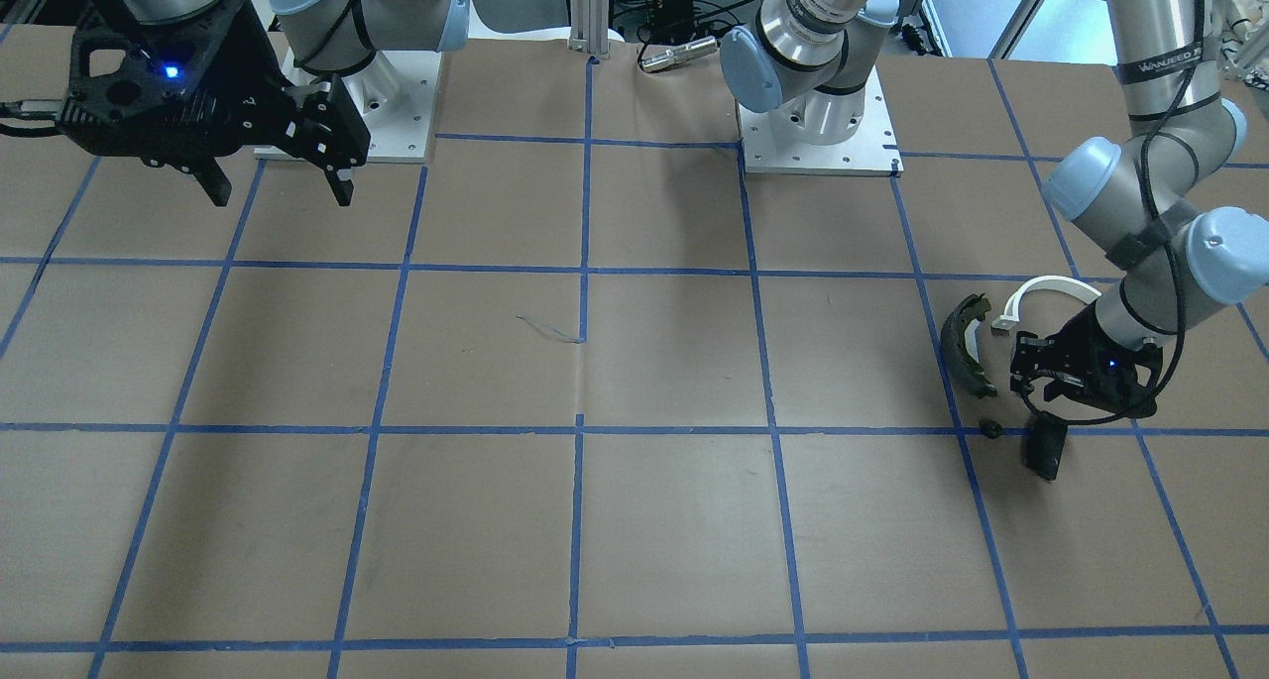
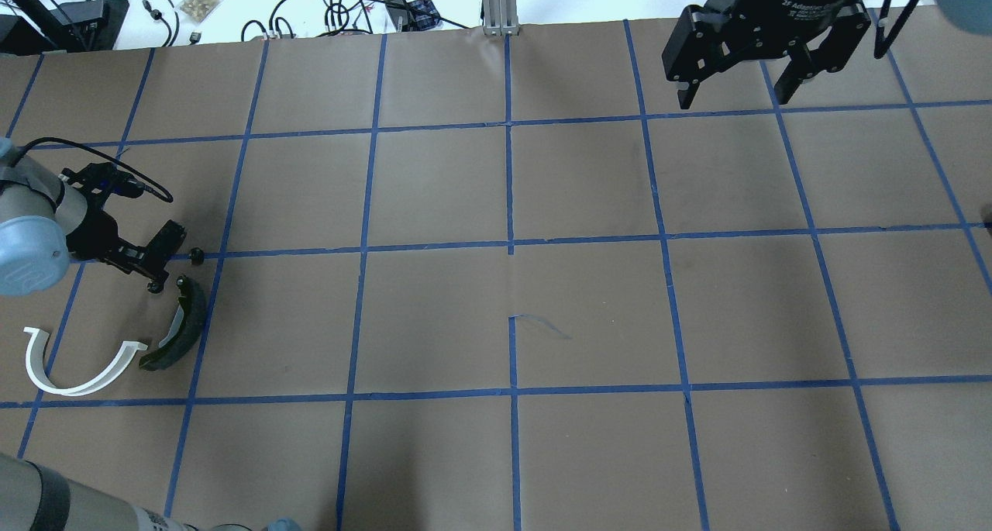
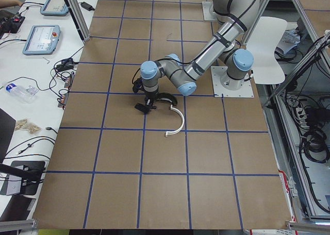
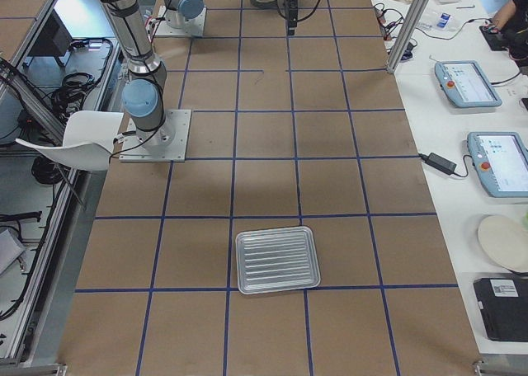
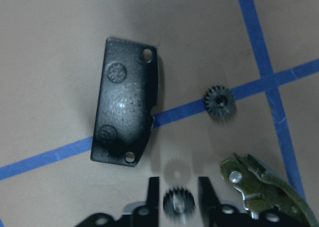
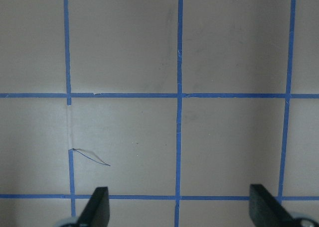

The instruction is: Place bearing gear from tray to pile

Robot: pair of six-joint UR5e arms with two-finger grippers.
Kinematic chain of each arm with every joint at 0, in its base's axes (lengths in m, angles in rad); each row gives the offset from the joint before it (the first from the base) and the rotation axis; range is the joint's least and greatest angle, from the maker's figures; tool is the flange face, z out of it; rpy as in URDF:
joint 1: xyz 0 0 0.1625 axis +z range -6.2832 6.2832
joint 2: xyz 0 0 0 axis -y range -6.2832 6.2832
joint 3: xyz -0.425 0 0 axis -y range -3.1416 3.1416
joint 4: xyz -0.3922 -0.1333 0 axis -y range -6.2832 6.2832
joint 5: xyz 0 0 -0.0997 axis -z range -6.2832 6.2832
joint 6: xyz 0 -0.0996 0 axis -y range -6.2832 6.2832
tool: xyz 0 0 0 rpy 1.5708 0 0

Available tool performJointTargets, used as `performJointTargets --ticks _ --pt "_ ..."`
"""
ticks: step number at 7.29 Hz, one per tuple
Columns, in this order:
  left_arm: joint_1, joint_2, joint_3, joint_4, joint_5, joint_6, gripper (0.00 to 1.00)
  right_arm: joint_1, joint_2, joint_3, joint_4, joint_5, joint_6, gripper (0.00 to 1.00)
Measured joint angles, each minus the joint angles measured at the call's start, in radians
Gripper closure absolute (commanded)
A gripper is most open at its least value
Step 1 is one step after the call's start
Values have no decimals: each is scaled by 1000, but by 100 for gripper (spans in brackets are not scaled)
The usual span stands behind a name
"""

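In the left wrist view my left gripper (image 5: 179, 186) is opening around a small dark bearing gear (image 5: 178, 204) just above the paper, where its shadow falls. A second gear (image 5: 219, 101) lies on a blue tape line. Around it lies the pile: the flat black pad (image 5: 127, 107), the brake shoe (image 5: 264, 187) and the white arch (image 2: 77, 368). In the overhead view the left gripper (image 2: 159, 279) hangs between the pad (image 2: 169, 236) and the brake shoe (image 2: 178, 329). My right gripper (image 2: 732, 89) is open and empty, high at the far right. The silver tray (image 4: 277, 260) holds nothing.
The table is brown paper with a blue tape grid (image 2: 510, 248). The arm bases (image 1: 818, 144) stand at the robot's edge. Cables and small parts (image 2: 341, 4) lie beyond the far edge. Operator tablets (image 4: 466, 83) sit on a side bench.
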Motion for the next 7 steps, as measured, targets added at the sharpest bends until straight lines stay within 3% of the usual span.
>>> performJointTargets --ticks 2,4,7 --pt "-56 74 29 -70 -5 -20 0 0 0 1 -1 1 2 0" --pt "-231 168 111 -204 3 -170 0 0 0 2 -1 0 1 0" --pt "-472 236 352 -560 9 -560 0 0 0 1 1 1 2 0"
